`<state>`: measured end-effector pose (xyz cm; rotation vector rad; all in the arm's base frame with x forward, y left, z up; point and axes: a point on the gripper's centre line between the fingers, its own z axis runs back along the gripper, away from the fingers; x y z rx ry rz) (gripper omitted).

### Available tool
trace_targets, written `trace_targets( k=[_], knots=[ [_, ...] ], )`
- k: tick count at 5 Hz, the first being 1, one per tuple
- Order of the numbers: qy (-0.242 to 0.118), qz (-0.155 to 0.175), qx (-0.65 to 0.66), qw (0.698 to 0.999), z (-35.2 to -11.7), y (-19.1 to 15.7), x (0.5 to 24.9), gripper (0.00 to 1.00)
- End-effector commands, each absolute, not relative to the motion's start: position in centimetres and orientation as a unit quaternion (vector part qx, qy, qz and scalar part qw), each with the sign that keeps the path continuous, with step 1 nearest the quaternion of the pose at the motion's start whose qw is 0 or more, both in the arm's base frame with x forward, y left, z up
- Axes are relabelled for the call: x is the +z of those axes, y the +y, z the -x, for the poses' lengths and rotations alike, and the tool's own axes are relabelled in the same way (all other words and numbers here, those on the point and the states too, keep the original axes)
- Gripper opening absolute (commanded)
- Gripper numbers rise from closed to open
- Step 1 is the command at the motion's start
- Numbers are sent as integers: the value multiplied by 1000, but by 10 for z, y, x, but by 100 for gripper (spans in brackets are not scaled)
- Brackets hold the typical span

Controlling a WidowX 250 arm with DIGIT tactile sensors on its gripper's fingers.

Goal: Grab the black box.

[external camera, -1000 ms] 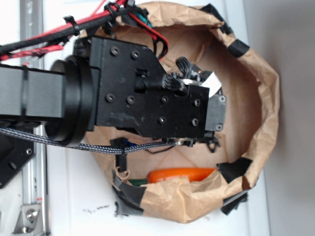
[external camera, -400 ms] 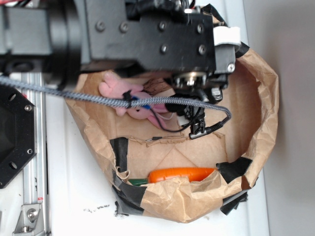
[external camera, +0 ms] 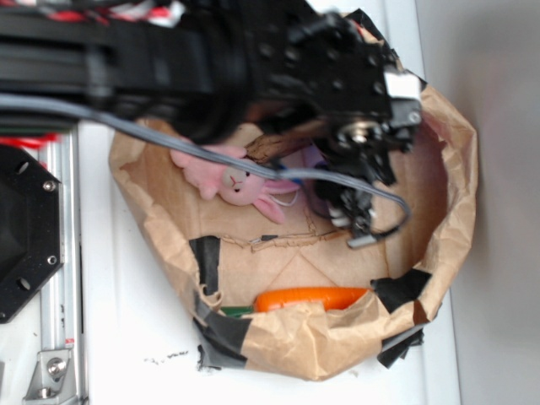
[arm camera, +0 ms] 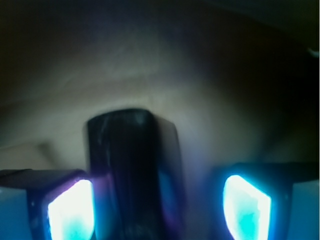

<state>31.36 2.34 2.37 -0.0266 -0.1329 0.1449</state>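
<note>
Gripper had its jaws apart, straddling the black box, box nearer the left pad; positioned to close, not yet clamped.

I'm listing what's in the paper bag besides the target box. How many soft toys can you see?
1. A pink plush bunny lies inside the paper bag, partly under the arm. The arm covers the bag's upper part, so others may be hidden there.
</note>
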Motion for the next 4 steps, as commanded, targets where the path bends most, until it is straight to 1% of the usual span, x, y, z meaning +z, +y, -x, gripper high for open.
trace_targets(
  k=[1,2,3,4],
  knots=[
    [-89,1,85,992,-322,24,50,0],
    [-136,-5,112,984,-317,30,100,0],
    [-157,-4,175,972,-309,21,150,0],
    [-126,13,192,973,-302,5,195,0]
  ],
)
